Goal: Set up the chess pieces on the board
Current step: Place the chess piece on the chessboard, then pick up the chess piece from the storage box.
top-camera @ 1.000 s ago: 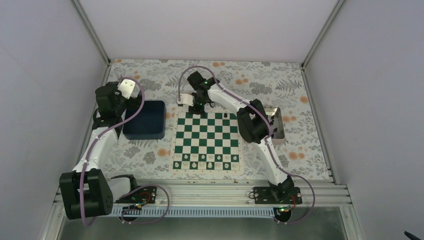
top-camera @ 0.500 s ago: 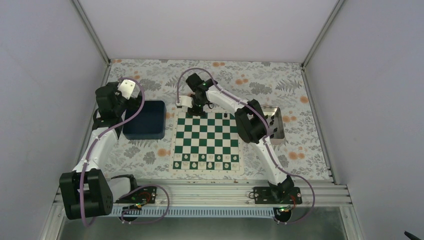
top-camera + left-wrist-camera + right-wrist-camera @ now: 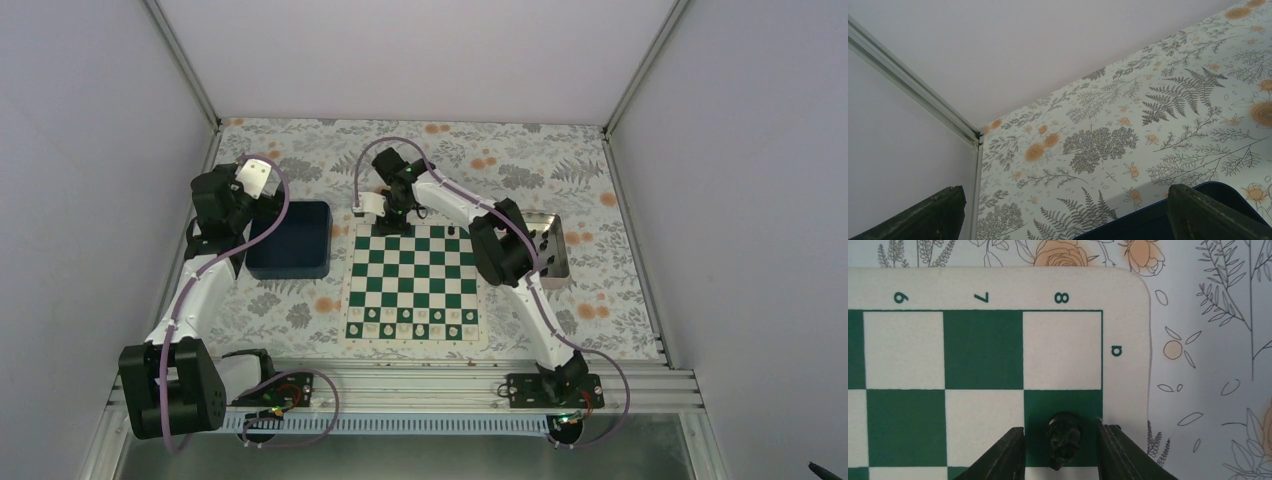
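Subject: one black piece [image 3: 1064, 437], small, glossy, with a rounded head, seen from above. It is narrower than its square. Its type cannot be told from this angle.

Location: the black piece sits on a dark green square of the board [image 3: 983, 350], in the row marked 8. That square is next to the white corner square by the letter "a". The piece sits about at the middle of the square.

Right pincer [image 3: 391, 218]: at the board's far left corner. Its fingers [image 3: 1003, 455] flank the black piece with a gap on each side, so it is parted and holds nothing.

Left pincer [image 3: 1064, 200]: spread wide and empty, above the flowered bench [image 3: 1108, 145] at the rim of the blue bin [image 3: 290, 240].

Other findings: a second black piece [image 3: 452, 230] stands in the same far row, toward the right. White pieces [image 3: 412, 322] fill the two near rows. A metal tray [image 3: 562, 268] lies right of the board and holds dark pieces [image 3: 541, 240] too small to identify.
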{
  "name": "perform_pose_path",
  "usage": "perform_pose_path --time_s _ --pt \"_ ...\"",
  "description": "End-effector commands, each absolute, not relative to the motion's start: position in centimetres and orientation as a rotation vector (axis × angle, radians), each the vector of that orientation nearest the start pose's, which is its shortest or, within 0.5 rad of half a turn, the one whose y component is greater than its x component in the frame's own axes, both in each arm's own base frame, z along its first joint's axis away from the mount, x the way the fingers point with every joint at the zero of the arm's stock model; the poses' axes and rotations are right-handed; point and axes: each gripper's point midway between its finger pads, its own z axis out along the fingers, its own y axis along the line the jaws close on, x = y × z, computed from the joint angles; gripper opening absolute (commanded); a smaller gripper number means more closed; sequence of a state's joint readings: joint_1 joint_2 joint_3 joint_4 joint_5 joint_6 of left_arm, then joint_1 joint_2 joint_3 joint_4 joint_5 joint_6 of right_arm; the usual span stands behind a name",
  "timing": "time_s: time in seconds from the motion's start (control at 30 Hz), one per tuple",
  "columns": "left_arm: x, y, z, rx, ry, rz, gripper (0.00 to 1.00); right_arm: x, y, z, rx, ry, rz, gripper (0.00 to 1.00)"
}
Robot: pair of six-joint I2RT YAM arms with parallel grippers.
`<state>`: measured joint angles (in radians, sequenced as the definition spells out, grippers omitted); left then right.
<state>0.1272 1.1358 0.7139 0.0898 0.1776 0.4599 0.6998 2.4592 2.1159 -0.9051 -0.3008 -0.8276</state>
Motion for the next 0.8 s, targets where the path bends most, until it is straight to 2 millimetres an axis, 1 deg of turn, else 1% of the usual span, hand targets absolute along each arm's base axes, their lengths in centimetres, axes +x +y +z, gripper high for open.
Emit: perform_pose_path --time_s 0.0,0.1,0.13,0.17,0.2,0.23,0.3,0.37,0.4,0.47,0.53,0.57,0.63,0.67,0.7,0.73,0.77 --pt "38.7 1.7 23.5 0.439 1.816 0.219 1.00 38.9 40.0 6.5 -1.925 1.894 0.380 0.39" --pt "38.7 1.7 23.6 0.439 1.816 0.219 1.00 39.2 39.4 9.5 -1.890 1.873 0.359 0.39" --pt "38.7 1.7 23.7 0.437 1.815 0.222 1.00 39.4 38.9 10.8 -1.871 1.866 0.350 0.39" --pt "38.7 1.7 23.7 0.435 1.815 0.223 1.00 39.7 38.1 12.7 -1.840 1.857 0.343 0.39" --pt "38.7 1.8 23.7 0.434 1.816 0.226 1.00 40.0 37.2 13.7 -1.817 1.861 0.341 0.40" --pt "38.6 1.8 23.8 0.432 1.813 0.229 1.00 40.2 36.1 16.0 -1.778 1.848 0.339 0.40" --pt "38.6 1.8 23.7 0.432 1.815 0.230 1.00 40.5 33.3 18.7 -1.719 1.855 0.343 0.40" --pt "38.7 1.8 23.6 0.435 1.816 0.229 1.00 40.8 29.8 20.8 -1.654 1.881 0.319 0.40" --pt "38.7 1.8 23.5 0.436 1.819 0.226 1.00 40.9 27.8 21.2 -1.625 1.904 0.294 0.40" --pt "38.8 1.7 23.3 0.438 1.824 0.221 1.00 41.3 22.9 21.7 -1.550 1.968 0.231 0.40" --pt "38.9 1.7 23.2 0.438 1.829 0.218 1.00 41.3 18.1 21.5 -1.473 2.038 0.178 0.40" --pt "39.0 1.7 23.2 0.439 1.831 0.215 1.00 40.9 15.5 20.4 -1.443 2.091 0.155 0.40" --pt "39.1 1.7 23.0 0.438 1.839 0.211 1.00 40.2 11.2 19.1 -1.381 2.166 0.102 0.40" --pt "39.1 1.7 23.0 0.438 1.839 0.211 1.00 39.7 9.4 19.2 -1.349 2.179 0.070 0.40" --pt "39.2 1.7 23.0 0.439 1.841 0.209 1.00 39.2 7.3 18.7 -1.310 2.213 0.049 0.40" --pt "39.2 1.7 23.0 0.440 1.842 0.207 1.00 38.6 6.0 18.5 -1.288 2.230 0.037 0.39" --pt "39.2 1.7 22.9 0.440 1.843 0.207 1.00 37.9 5.1 17.8 -1.276 2.253 0.036 0.38"
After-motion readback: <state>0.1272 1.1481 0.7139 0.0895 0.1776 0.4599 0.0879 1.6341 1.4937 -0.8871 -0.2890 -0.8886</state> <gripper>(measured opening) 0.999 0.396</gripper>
